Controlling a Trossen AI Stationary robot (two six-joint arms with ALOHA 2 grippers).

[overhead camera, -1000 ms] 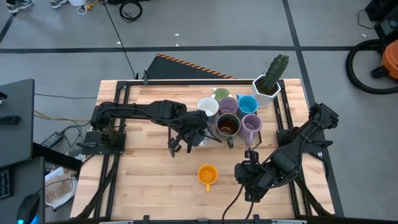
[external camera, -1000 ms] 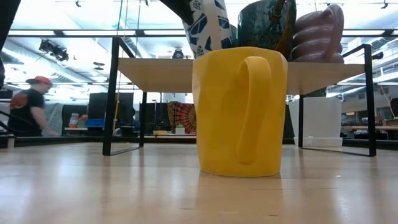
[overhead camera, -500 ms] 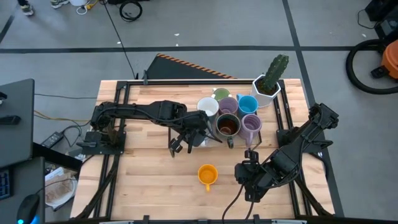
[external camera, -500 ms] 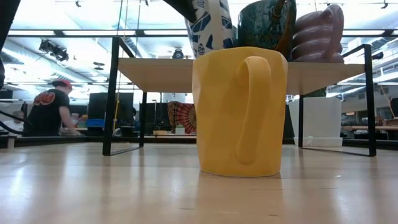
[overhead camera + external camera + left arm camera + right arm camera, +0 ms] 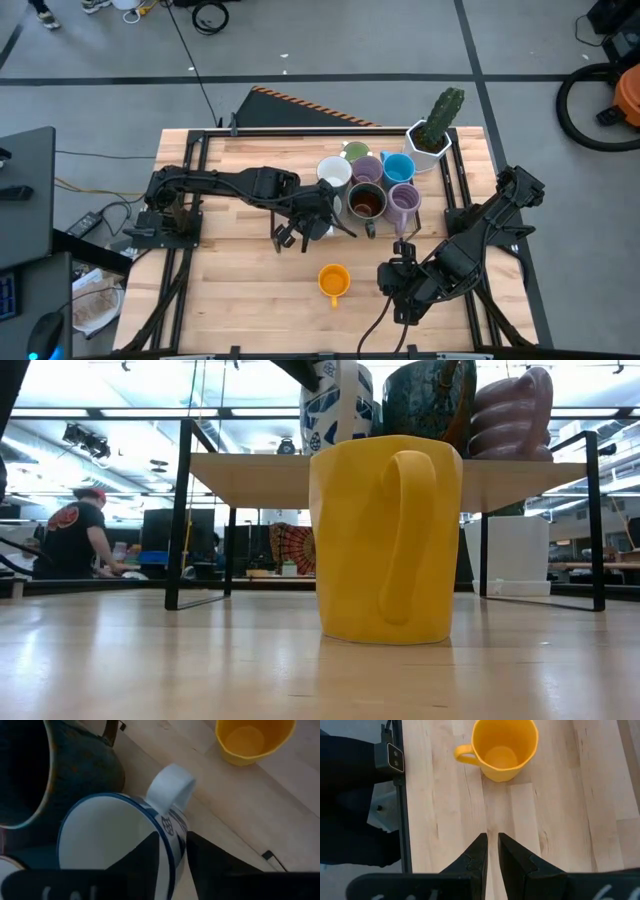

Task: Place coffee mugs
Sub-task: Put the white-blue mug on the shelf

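Beside the mug cluster at the back of the surface point(image 5: 230, 260), the left gripper point(image 5: 172, 845) straddles the rim of a blue-patterned white mug point(image 5: 112, 837); its fingers point(image 5: 150, 855) look slightly parted, though real contact is hard to judge. The low view shows that pattern. The right gripper point(image 5: 490, 845), fingers nearly closed and empty, points at the orange mug point(image 5: 502, 747), well apart.

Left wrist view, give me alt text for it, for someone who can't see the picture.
The left gripper straddles the rim of a white mug with blue pattern, one finger inside and one outside, near its handle. A dark blue-green mug stands close beside it, and an empty orange mug stands apart on the wooden table.
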